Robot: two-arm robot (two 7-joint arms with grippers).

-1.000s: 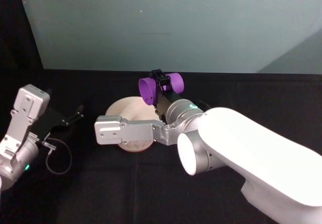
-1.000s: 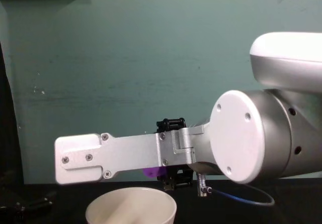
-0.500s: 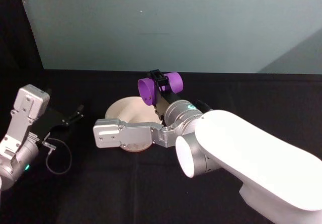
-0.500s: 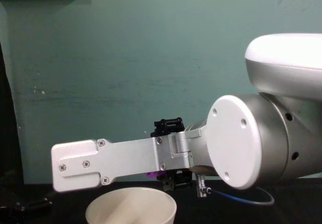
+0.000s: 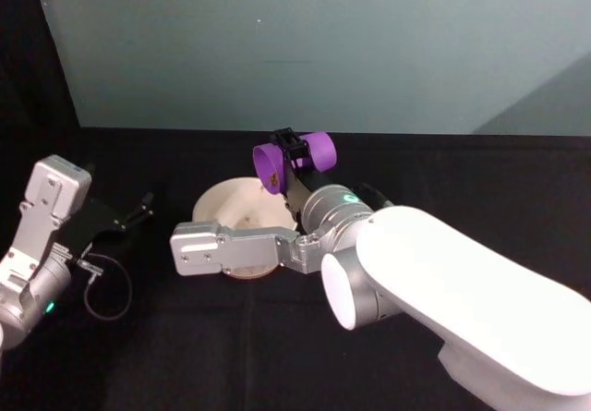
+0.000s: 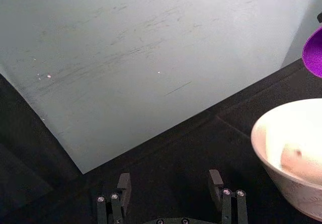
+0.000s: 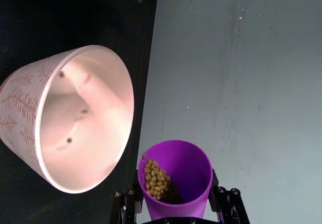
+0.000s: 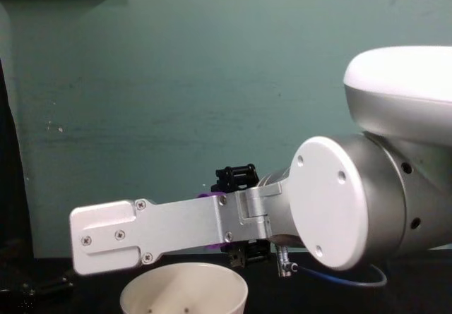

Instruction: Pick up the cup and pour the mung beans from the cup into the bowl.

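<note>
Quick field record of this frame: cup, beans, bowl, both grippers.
cup: purple, tipped about onto its side, mouth toward the bowl, above its far rim
mung beans: heaped inside the cup near the lip; a few specks lie in the bowl
bowl: cream, upright on the black table, leaf pattern outside
right gripper: jaws shut on the cup
left gripper: parked at the robot's left, jaws open, empty
stage: pour likely just beginning, most beans in the cup
</note>
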